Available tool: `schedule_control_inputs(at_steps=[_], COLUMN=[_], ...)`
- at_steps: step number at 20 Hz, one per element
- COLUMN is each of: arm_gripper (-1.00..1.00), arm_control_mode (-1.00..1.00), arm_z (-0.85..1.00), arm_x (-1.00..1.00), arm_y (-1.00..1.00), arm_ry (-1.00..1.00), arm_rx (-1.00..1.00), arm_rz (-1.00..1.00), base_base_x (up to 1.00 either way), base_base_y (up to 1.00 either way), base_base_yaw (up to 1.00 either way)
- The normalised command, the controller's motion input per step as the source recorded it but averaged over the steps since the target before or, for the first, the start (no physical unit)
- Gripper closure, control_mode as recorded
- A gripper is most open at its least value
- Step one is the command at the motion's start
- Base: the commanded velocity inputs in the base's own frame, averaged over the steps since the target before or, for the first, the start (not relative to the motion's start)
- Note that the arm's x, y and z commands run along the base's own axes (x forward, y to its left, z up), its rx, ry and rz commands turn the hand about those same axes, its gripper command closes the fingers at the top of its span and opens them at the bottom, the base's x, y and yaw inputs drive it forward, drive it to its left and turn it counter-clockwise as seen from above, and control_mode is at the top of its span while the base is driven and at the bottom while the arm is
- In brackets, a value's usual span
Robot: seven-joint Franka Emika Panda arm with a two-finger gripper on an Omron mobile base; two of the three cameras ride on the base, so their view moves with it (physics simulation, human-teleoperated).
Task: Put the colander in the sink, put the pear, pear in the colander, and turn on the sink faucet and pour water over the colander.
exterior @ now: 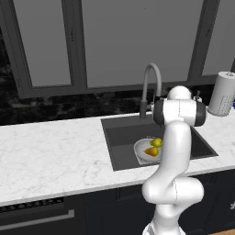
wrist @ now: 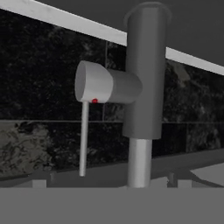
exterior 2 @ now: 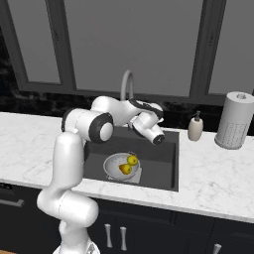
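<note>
Colander (exterior 2: 120, 165): silvery bowl set in sink (exterior 2: 158, 158), two yellow pears (exterior 2: 128, 164) inside
Gripper (exterior 2: 159, 139): grip state cannot be told
Faucet (wrist: 144, 74): no writing seen

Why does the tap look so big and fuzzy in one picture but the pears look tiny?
In the hand view the camera sits very near the sink faucet, so it looms large and soft-edged. In the right base view the pears in the colander are far off, small and coarse; the light is flat, without glare.
</note>
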Motion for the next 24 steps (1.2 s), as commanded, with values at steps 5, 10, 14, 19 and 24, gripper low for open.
schedule_control_inputs(at_steps=[5, 10, 14, 19, 24], arm_gripper=[-1.0, -1.0, -1.0, -1.0, -1.0], arm_control_mode=[-1.0, -1.0, -1.0, -1.0, -1.0], arm_z=[-0.01, -0.06, -0.09, -0.12, -0.09], arm_x=[0.23, 0.22, 0.21, 0.14, 0.08], arm_y=[0.0, 0.0, -0.05, -0.22, -0.32], arm_ry=[0.0, 0.0, 0.0, 0.0, 0.0], arm_rx=[0.0, 0.0, 0.0, 0.0, 0.02], arm_rz=[-0.05, -0.09, -0.1, -0.08, -0.07], base_base_x=[0.0, 0.0, 0.0, 0.0, 0.0], base_base_y=[0.0, 0.0, 0.0, 0.0, 0.0], base_base_yaw=[0.0, 0.0, 0.0, 0.0, 0.0])
